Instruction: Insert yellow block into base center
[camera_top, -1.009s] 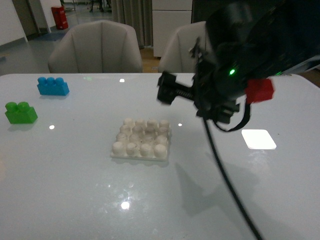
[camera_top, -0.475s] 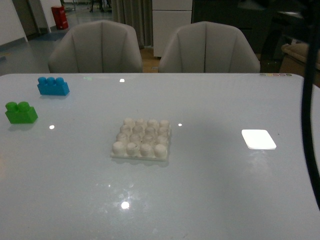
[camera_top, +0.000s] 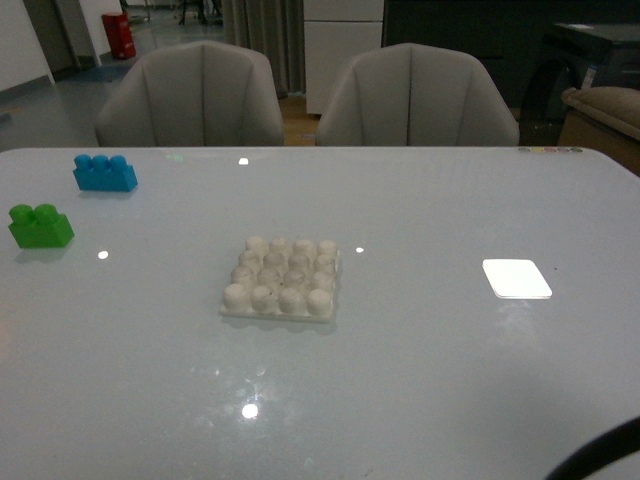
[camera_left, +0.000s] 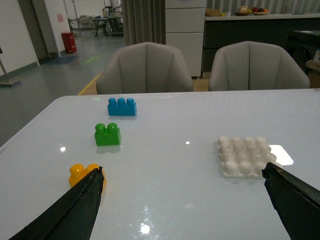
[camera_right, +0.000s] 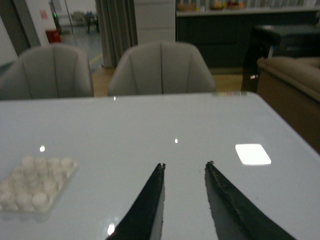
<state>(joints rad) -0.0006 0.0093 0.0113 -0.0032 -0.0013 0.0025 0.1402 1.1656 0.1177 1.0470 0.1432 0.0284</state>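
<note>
The white studded base (camera_top: 281, 278) sits on the table's middle; it also shows in the left wrist view (camera_left: 244, 156) and the right wrist view (camera_right: 34, 183). The yellow block (camera_left: 81, 173) shows only in the left wrist view, partly hidden behind one finger of my left gripper (camera_left: 182, 170), which is open wide and empty above the table. My right gripper (camera_right: 184, 164) is open and empty over bare table, apart from the base. Neither gripper shows in the front view.
A green two-stud brick (camera_top: 40, 225) and a blue three-stud brick (camera_top: 104, 172) lie at the far left. A square white reflection of a ceiling light shows right of the base. Two chairs (camera_top: 190, 95) stand behind the table. A black cable (camera_top: 600, 455) crosses the bottom right corner.
The right arm, which filled the upper right of the front view a second ago, has gone out of that view. Only a cable remains at the corner. The bricks and base have not moved.
</note>
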